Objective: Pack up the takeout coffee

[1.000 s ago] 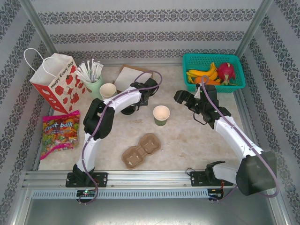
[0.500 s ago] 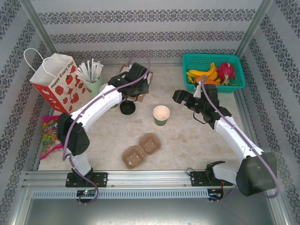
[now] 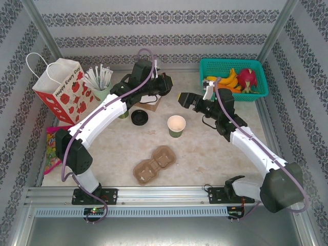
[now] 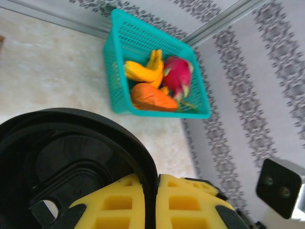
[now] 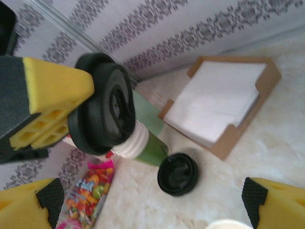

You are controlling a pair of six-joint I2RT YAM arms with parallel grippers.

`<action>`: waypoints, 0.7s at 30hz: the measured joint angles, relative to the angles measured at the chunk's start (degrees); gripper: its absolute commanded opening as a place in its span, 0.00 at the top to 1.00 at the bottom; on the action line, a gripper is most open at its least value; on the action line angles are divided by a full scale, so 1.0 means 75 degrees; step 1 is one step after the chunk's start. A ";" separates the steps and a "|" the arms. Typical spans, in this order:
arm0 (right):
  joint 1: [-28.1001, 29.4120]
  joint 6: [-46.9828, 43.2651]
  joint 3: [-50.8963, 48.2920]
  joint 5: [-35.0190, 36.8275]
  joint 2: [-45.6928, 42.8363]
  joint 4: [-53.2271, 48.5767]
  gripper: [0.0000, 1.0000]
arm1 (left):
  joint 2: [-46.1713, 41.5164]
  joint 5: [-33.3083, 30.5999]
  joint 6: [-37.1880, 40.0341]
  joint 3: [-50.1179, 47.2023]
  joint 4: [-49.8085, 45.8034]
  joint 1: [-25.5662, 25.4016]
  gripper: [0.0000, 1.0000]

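Plastic, paper, pulp on a matt desk [image 3: 215, 154]
The gripped lid [image 5: 102, 112] is smooth, glossy black plastic, as is the loose lid [image 3: 139, 117] left of the open cup [image 3: 176, 125]; that cup is matt paper, the carrier [image 3: 155, 165] nearer than it rough brown pulp, the basket [image 4: 119, 86] to its right teal plastic mesh.

Two cups [image 3: 176, 125] [image 5: 151, 147], two black lids [image 3: 139, 117] [image 5: 102, 112]

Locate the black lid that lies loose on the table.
In the top view the lid lies flat, slightly left of centre, just left of the open paper cup and in front of the napkin box.
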 measured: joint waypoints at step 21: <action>0.0807 -0.3019 -0.0449 0.0720 0.0044 0.2305 0.02 | 0.0204 0.1113 -0.3873 -0.0912 0.2672 0.0755 1.00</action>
